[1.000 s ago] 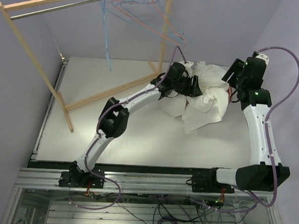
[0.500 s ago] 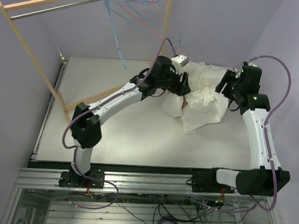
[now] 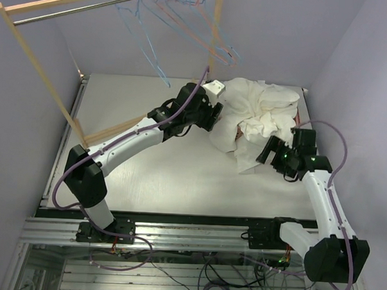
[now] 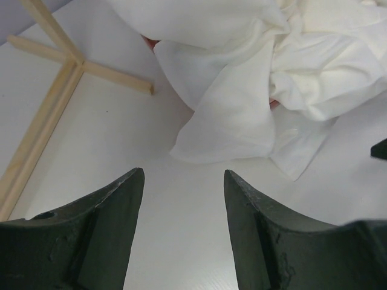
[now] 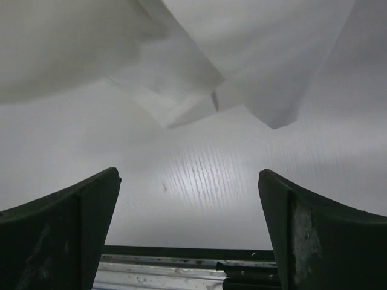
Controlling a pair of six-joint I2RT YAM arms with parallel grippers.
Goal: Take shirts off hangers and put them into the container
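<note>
White shirt [image 3: 259,112], seemingly atop pink container [image 3: 239,133]

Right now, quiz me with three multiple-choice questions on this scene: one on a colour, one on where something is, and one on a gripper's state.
1. The hangers are: A blue and pink; B green; C black.
2. The shirt lies: A on a hanger; B heaped on the table; C under the table.
3. The right gripper is: A shut on the shirt; B open and empty; C shut on a hanger.

Answers:
1. A, thin blue and pink wires hang up top.
2. B, white cloth piles at the table's far right.
3. B, its wrist view shows jaws apart with nothing between.
</note>
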